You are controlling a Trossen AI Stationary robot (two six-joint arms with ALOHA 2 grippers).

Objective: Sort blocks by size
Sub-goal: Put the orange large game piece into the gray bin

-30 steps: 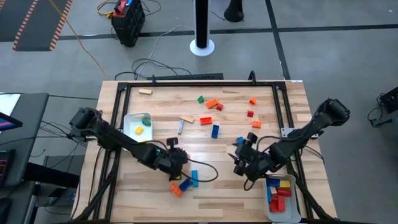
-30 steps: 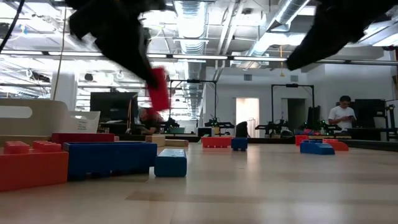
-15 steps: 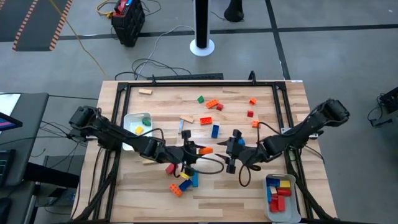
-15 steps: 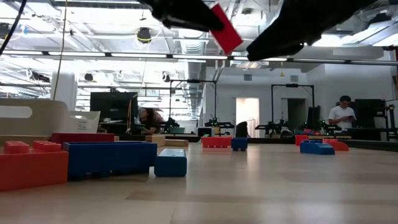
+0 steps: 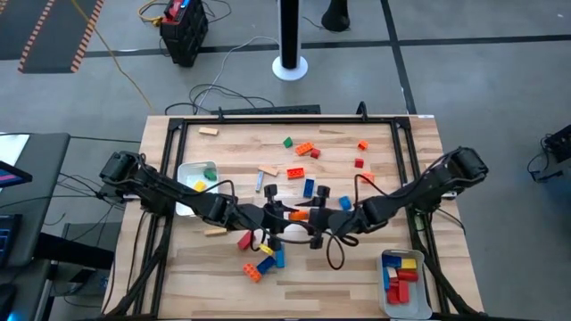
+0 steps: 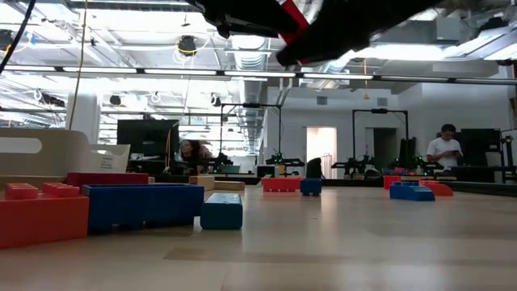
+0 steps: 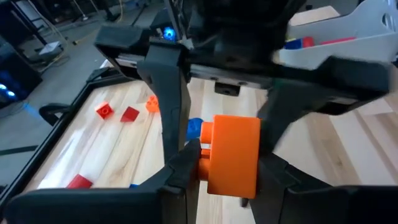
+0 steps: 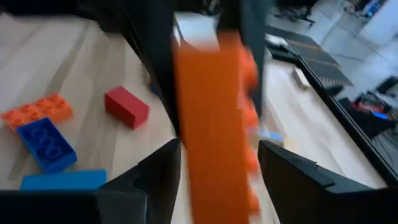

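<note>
An orange block (image 5: pixel 300 215) hangs above the table's middle, with my left gripper (image 5: pixel 287 214) shut on its near-left end. My right gripper (image 5: pixel 315 219) faces it from the right, open. Its fingers (image 7: pixel 169 87) stand on either side of the block's other end (image 8: pixel 211 118). In the low view the block (image 6: pixel 295 11) shows high up between both dark arms. Other blocks lie loose on the wood: a red one (image 5: pixel 244 240), a blue, yellow and orange cluster (image 5: pixel 266 258), and a blue one (image 5: pixel 309 187). My left gripper pinches the orange block between its two fingers (image 7: pixel 184 167), one on the studded face (image 7: pixel 210 169) and one on the opposite face. The fingers come nearly level from the table's left. The block is lifted clear of the table. My right gripper: whether its open fingers touch the block cannot be told.
A white tray (image 5: pixel 186 169) at the left holds yellow and green blocks. A second white tray (image 5: pixel 384 283) at the near right holds blue, red and yellow ones. Several more blocks (image 5: pixel 305 149) are scattered toward the far side. A dark frame (image 5: pixel 268 119) rims the table.
My left gripper has risen from the block cluster with the orange block, gone toward the table's right and tipped from pointing down to nearly level. My right gripper has travelled toward the table's left, tipped level, and come around the block's free end.
</note>
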